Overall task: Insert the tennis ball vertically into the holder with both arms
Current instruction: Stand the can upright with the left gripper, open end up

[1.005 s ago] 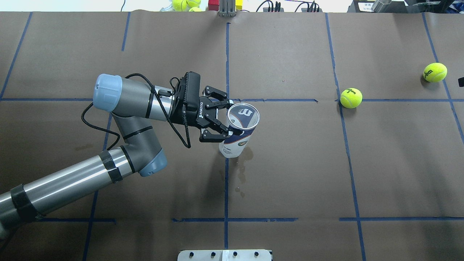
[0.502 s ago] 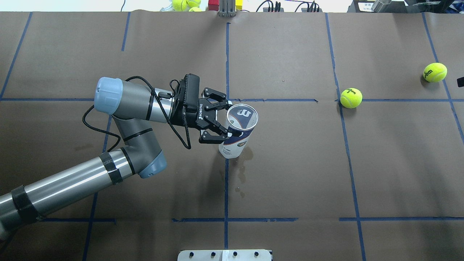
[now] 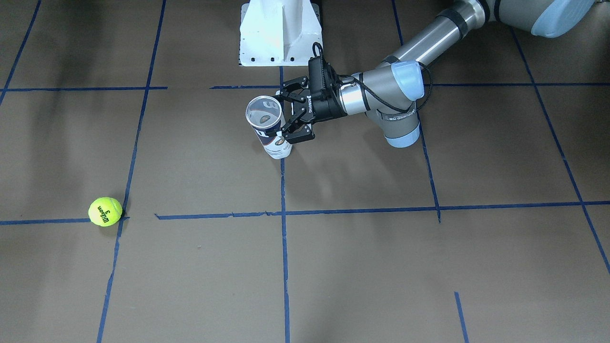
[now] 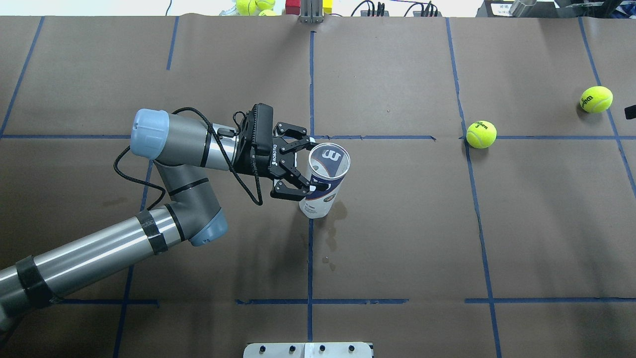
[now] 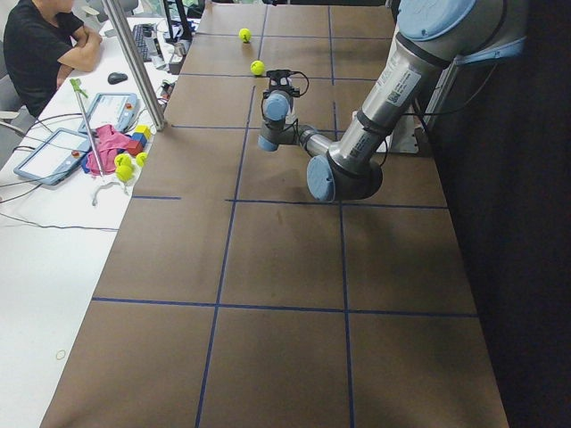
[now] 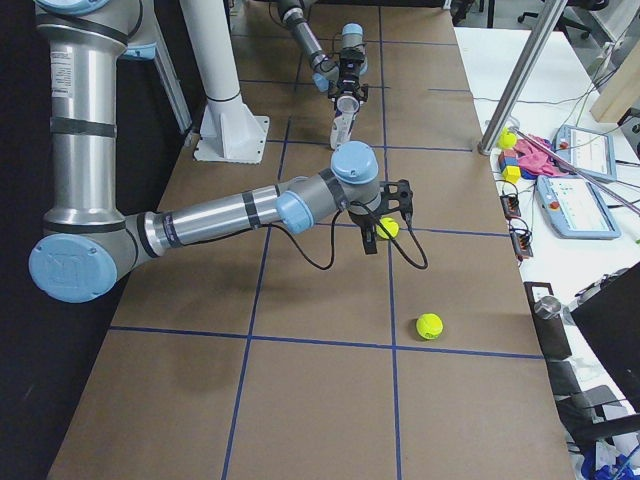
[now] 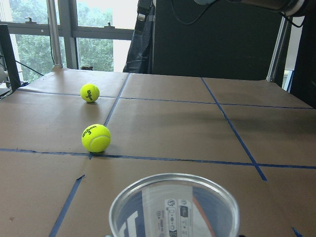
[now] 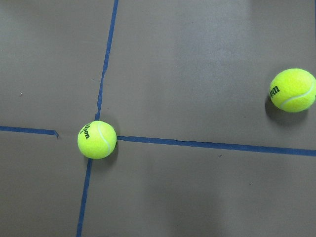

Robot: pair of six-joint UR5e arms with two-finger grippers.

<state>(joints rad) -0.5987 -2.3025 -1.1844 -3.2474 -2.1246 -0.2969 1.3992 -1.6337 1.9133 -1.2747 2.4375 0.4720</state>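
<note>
The holder (image 4: 325, 179), a clear can with a navy and white label, stands slightly tilted near the table's middle, open mouth up. It also shows in the front view (image 3: 268, 125) and the left wrist view (image 7: 174, 207). My left gripper (image 4: 310, 166) is opening around the holder's upper part from the side. The tennis ball (image 4: 481, 134) printed "Wilson 3" lies on a tape crossing to the right, also in the front view (image 3: 105, 211) and the right wrist view (image 8: 97, 139). My right gripper (image 6: 385, 225) hovers high near the ball; it is open.
A second tennis ball (image 4: 596, 98) lies farther right, also in the right wrist view (image 8: 293, 90). The white pedestal (image 3: 280, 33) stands at the robot's side. A damp stain (image 4: 332, 233) marks the paper by the holder. More balls and coloured blocks (image 4: 256, 6) sit beyond the far edge.
My left gripper has opened wider around the holder. The tennis balls have not moved.
</note>
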